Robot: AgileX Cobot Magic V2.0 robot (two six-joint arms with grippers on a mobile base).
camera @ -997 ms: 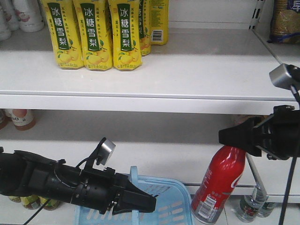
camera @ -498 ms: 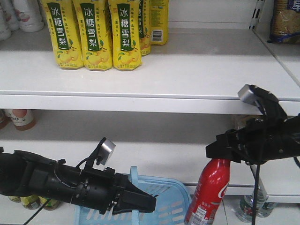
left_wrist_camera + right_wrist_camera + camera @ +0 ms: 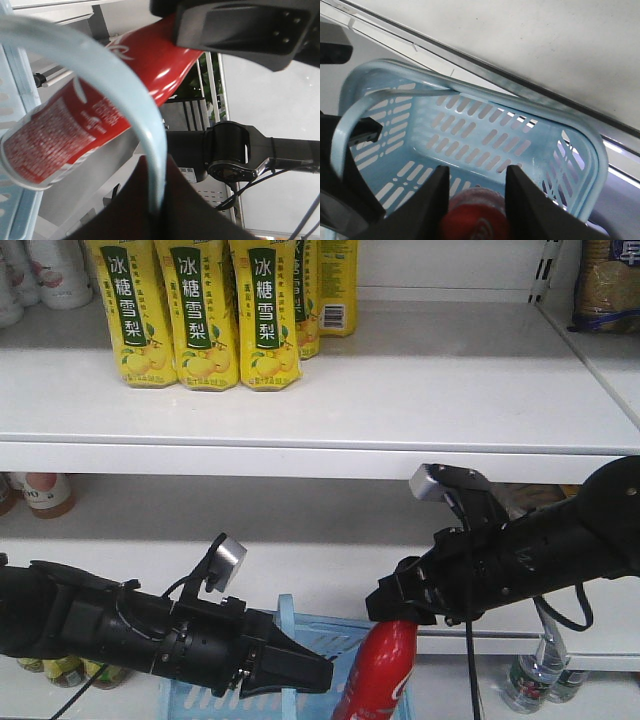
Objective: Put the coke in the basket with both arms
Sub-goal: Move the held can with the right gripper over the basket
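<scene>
Both end effectors clamped (left [image 3: 310, 672] low, right [image 3: 385, 605] higher).

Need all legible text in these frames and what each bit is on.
"冰糖雪梨" on each of the three front yellow cartons on the upper shelf.
Barcode on a rear carton: digits too small.
White script on the coke, held by the right gripper: only partly visible, unreadable.
White fine print on the coke's lower body in the left wrist view: blurred.
Basket: no text.

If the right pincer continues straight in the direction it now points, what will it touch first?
Probably the slotted inside of the basket. The right pincer, shut on the coke, points down into the basket in the right wrist view. The coke would likely arrive first; depth is unclear.
</scene>
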